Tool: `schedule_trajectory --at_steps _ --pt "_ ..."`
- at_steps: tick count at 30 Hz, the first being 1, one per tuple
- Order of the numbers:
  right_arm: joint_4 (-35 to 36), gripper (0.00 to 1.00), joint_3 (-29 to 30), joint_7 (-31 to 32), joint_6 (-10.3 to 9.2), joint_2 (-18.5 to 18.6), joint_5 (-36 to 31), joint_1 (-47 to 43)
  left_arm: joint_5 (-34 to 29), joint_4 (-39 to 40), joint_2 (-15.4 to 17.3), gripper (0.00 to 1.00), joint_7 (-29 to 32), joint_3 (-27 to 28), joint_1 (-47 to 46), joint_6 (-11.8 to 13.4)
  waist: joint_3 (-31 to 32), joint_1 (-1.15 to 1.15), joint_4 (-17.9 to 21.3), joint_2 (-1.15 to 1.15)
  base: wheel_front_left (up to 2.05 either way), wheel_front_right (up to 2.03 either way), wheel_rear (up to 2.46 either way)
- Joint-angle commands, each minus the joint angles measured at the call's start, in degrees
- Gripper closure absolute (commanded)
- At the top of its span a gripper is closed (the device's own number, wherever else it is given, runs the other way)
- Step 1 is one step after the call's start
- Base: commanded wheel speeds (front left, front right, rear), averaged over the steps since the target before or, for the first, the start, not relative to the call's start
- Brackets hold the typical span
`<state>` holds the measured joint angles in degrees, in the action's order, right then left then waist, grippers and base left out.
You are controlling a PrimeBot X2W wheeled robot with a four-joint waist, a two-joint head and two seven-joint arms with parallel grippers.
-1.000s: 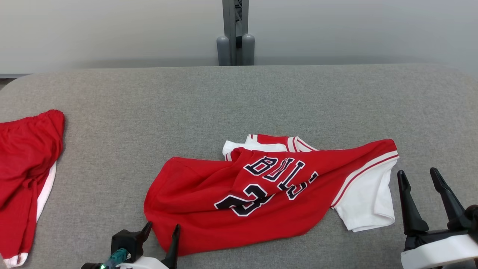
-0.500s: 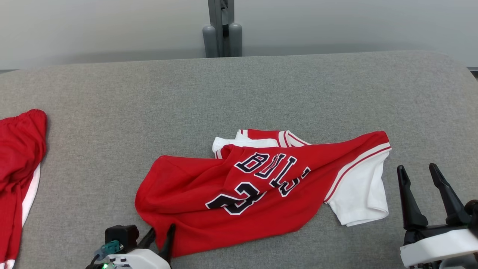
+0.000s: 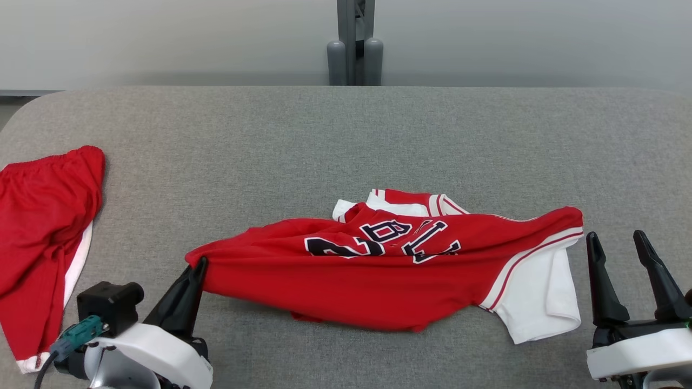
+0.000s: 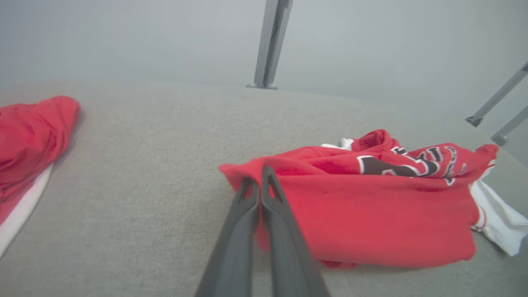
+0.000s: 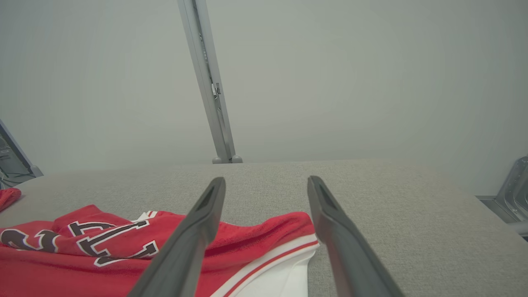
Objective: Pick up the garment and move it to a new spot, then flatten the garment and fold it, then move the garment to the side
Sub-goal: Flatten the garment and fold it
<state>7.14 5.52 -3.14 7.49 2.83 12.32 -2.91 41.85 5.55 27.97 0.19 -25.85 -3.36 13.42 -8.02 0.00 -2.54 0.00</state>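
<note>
Left claw (image 3: 201,265): we found its two dark fingers pressed together and clamped on the left corner of the jersey (image 3: 378,281); in the left wrist view the red cloth sat pinched at their tips.
Right claw (image 3: 614,237): we saw its fingers standing well apart and holding nothing, just beside the jersey's white sleeve; we could not tell whether it touched the counter (image 3: 324,140).
Jersey, position: the task's garment lay crumpled across the near middle of the counter, drawn out lengthwise between the two claws.
Jersey, left end: the gripped corner was held raised off the counter, with a shadow on the grey surface beneath it.
Jersey, right end: the white sleeve with its red and white trim rested on the counter, near the right claw.
Jersey, lettering: we noted dark characters edged in white on the red front, creased and partly folded under, so we could not read them whole.
Counter: a grey, cloth-covered top with rounded far corners.
Red shorts (image 3: 43,227): a second red piece with a white side stripe lay at the counter's left edge, well apart from the jersey.
Post (image 3: 354,43): a grey upright stood behind the middle of the far edge, against a pale wall.
</note>
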Motion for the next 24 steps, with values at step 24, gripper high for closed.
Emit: schedule_trajectory --at_steps 24 --pt "-2.39 0.00 0.69 -1.44 0.01 0.23 2.28 1.60 -3.14 21.73 9.11 1.00 11.64 2.05 -1.43 6.11 0.41 0.00 1.42 0.00 0.00 0.00 0.00"
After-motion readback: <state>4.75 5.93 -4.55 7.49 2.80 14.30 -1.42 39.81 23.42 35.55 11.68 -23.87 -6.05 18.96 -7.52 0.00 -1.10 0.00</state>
